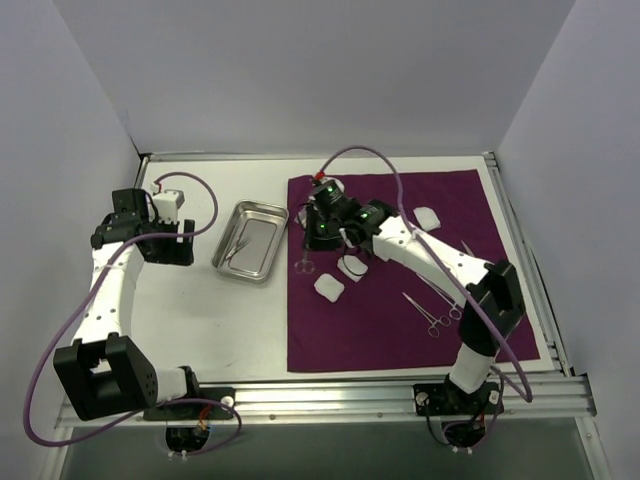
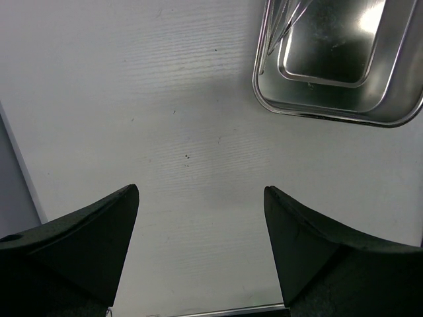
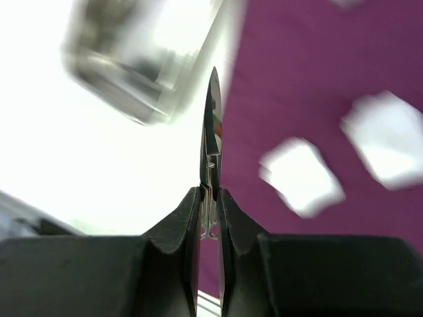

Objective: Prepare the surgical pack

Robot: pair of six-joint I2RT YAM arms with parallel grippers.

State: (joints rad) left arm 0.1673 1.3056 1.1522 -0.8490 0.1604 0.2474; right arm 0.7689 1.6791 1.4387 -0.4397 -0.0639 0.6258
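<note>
The dark purple cloth [image 1: 470,330] lies flat on the right half of the table. To its left stands the steel tray [image 1: 268,212], with two thin instruments [image 1: 233,247] lying inside. My right gripper [image 1: 308,240] hovers over the cloth's left edge, shut on a scissor-like instrument [image 3: 211,132] whose tip points toward the blurred tray [image 3: 132,72]; its finger rings [image 1: 303,266] show below. White gauze pads [image 1: 329,288] [image 1: 427,216] lie on the cloth. My left gripper [image 2: 201,191] is open over bare table, left of the tray [image 2: 396,112].
More instruments [image 1: 430,312] lie on the cloth to the right. A third gauze pad [image 1: 352,266] sits partly under the right arm. White walls enclose the table, and a metal rail [image 1: 330,398] runs along its near edge.
</note>
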